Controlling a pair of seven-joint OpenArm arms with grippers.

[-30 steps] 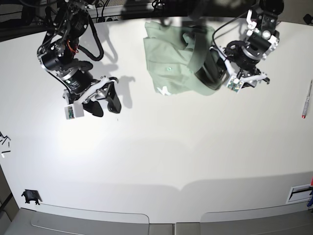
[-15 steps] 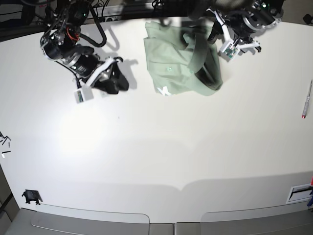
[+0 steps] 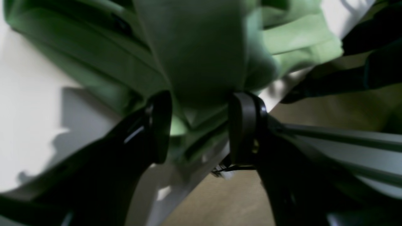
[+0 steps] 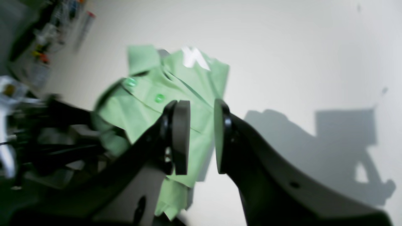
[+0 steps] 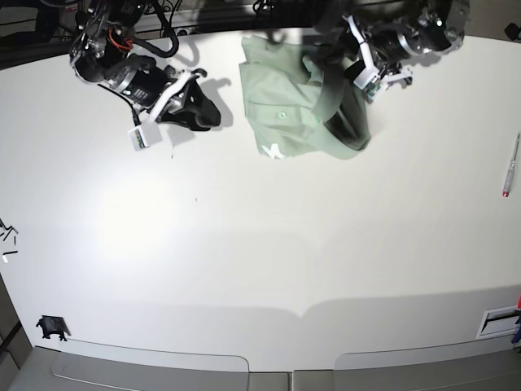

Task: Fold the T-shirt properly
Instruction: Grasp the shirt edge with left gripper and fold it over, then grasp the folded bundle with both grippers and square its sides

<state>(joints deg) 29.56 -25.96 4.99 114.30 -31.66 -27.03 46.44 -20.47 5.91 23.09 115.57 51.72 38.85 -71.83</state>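
Observation:
The pale green shirt (image 5: 297, 102) lies in a bunched, partly folded heap at the far middle of the white table (image 5: 260, 244). Its collar, buttons and a white label show in the right wrist view (image 4: 163, 94). My left gripper (image 3: 201, 125) is open at the shirt's far right corner, by the table's far edge. A fold of the shirt (image 3: 194, 62) lies between and beyond its fingertips. My right gripper (image 4: 201, 138) stands to the left of the shirt, apart from it, open by a narrow gap with nothing in it. In the base view it (image 5: 203, 114) hangs over bare table.
A red and white pen (image 5: 510, 167) lies near the right edge. A small black clip (image 5: 50, 327) sits at the front left, with small dark bits (image 5: 6, 236) on the left edge. The table's far edge runs just behind the shirt.
The right arm has swung up and right toward the shirt, its jaws narrowing. The left arm has moved from the shirt's right side to its far corner. The shirt lies as before.

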